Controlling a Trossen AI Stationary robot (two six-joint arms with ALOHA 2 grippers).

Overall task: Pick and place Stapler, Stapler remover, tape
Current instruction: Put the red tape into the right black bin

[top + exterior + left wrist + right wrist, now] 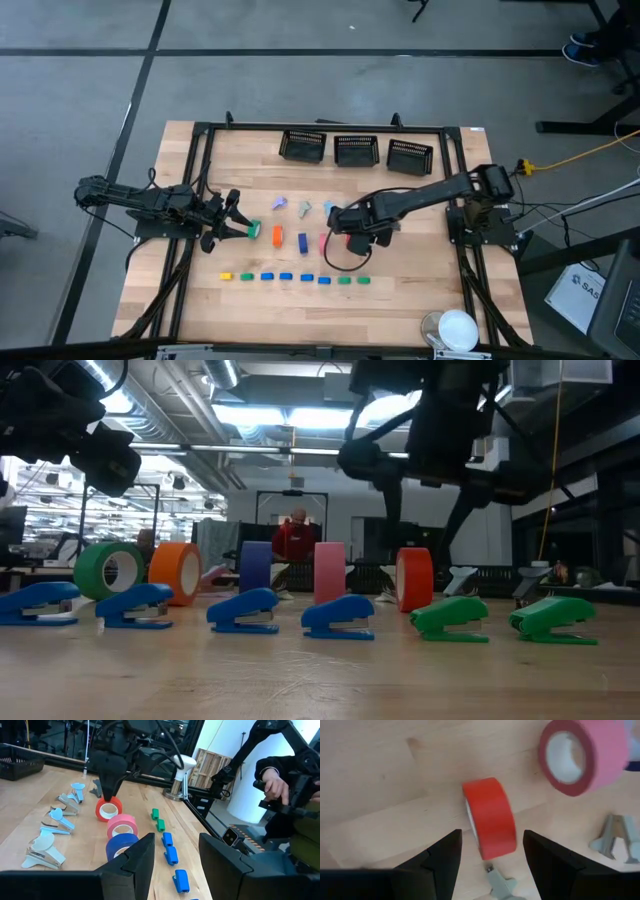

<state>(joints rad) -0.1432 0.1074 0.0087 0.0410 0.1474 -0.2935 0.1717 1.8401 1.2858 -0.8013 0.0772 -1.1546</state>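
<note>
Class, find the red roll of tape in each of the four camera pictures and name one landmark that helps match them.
High view: red tape roll mid-table, mostly hidden under the right gripper.
Low view: standing on edge, right of centre.
Left wrist view: far end of the roll row, under the other arm's gripper.
Right wrist view: centre, between the open fingers.
Shared landmark: the pink tape roll beside it.

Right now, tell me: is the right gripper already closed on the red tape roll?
No. The right gripper hangs open above the red tape roll, its fingers clear of it.
</note>
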